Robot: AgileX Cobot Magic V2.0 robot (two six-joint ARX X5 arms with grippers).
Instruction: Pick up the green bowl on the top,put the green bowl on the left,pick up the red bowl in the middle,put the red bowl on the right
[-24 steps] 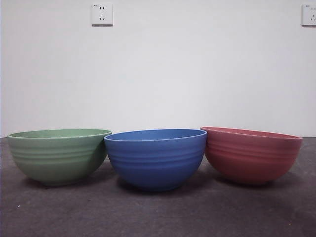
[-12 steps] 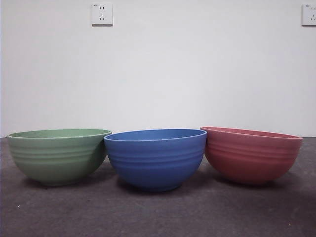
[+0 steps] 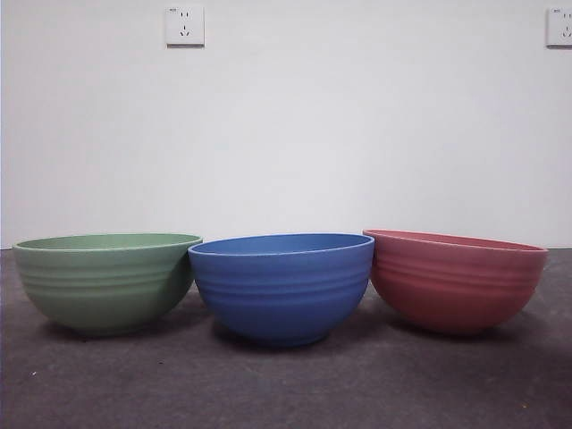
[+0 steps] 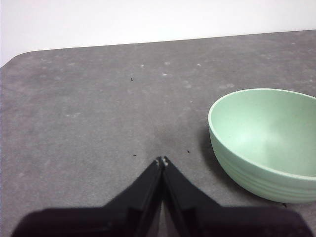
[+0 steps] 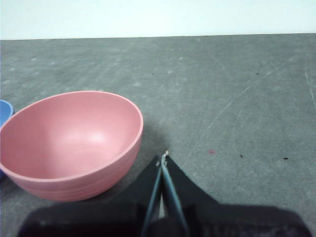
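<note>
The green bowl (image 3: 105, 281) stands on the table at the left in the front view, its rim touching the blue bowl (image 3: 281, 286) in the middle. The red bowl (image 3: 454, 279) stands at the right, tilted a little, against the blue bowl. No arm shows in the front view. My left gripper (image 4: 162, 161) is shut and empty above bare table beside the green bowl (image 4: 266, 140). My right gripper (image 5: 163, 159) is shut and empty above the table beside the red bowl (image 5: 71, 140).
The three bowls sit in a row on a dark grey table (image 3: 286, 389) before a white wall with two sockets (image 3: 184, 25). The blue bowl's edge (image 5: 4, 111) peeks in beside the red bowl in the right wrist view.
</note>
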